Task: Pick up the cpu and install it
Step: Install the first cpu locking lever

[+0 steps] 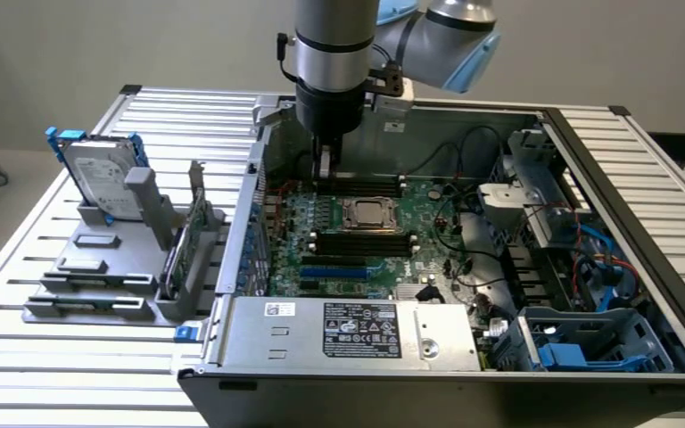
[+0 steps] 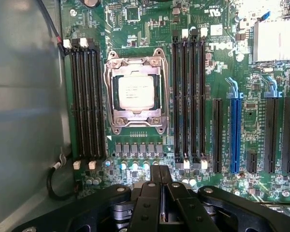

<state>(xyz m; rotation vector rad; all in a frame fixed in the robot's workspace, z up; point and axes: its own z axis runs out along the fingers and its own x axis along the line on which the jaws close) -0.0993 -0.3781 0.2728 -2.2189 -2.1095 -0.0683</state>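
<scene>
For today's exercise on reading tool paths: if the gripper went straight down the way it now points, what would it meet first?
Most likely the motherboard near the memory slots behind the cpu, not the cpu itself. The gripper is shut and empty, pointing down at the board beside the socket. Depth is hard to judge, so the exact spot is uncertain.

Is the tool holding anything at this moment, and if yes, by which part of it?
Nothing is held. The tool is shut with nothing between its fingers, above the motherboard. The cpu lies in its socket, apart from the tool.
</scene>
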